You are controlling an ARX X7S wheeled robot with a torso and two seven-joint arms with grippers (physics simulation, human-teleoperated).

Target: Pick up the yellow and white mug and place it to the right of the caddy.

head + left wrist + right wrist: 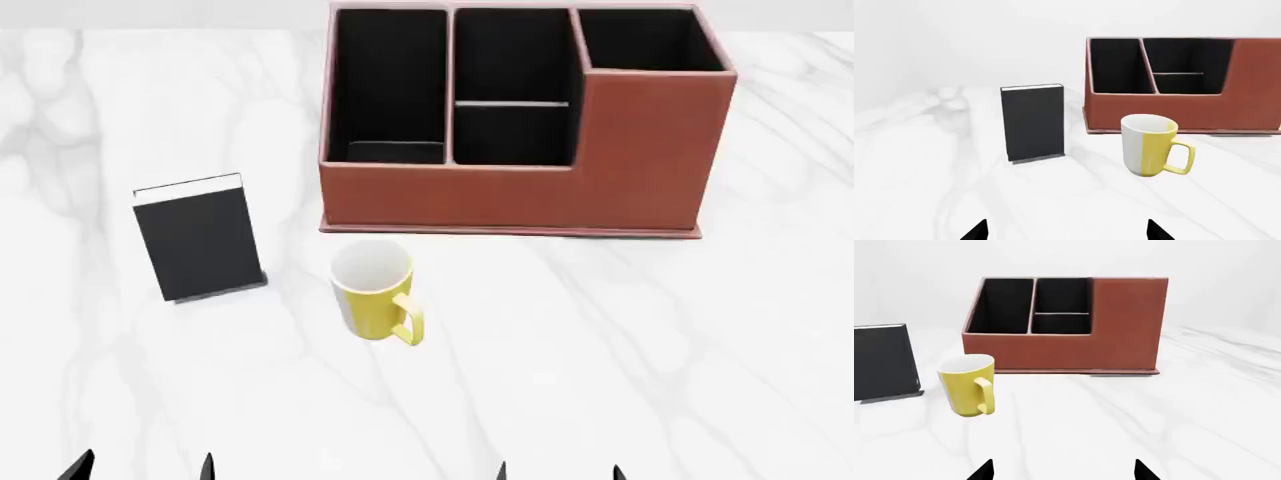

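Left gripper [142, 467]: only two black fingertips show at the head view's lower edge, spread apart, holding and touching nothing. Right gripper [558, 472]: likewise two dark tips, set wide, nothing between them. Yellow and white mug [372, 291]: small glazed cylinder, yellow outside, white inside and rim, with a white patch on one flank in the left wrist view; stands upright, long axis vertical, mouth up; yellow loop handle turned toward the robot and slightly to its right. It rests on the white marble-veined table [641, 340], just in front of the caddy's left half, apart from it. Caddy [534, 190]: large reddish-brown leather-look rectangular organizer, black-lined compartments, taller section at its right end. Black book [198, 238]: white page edges, standing upright, left of the mug and clear of it.
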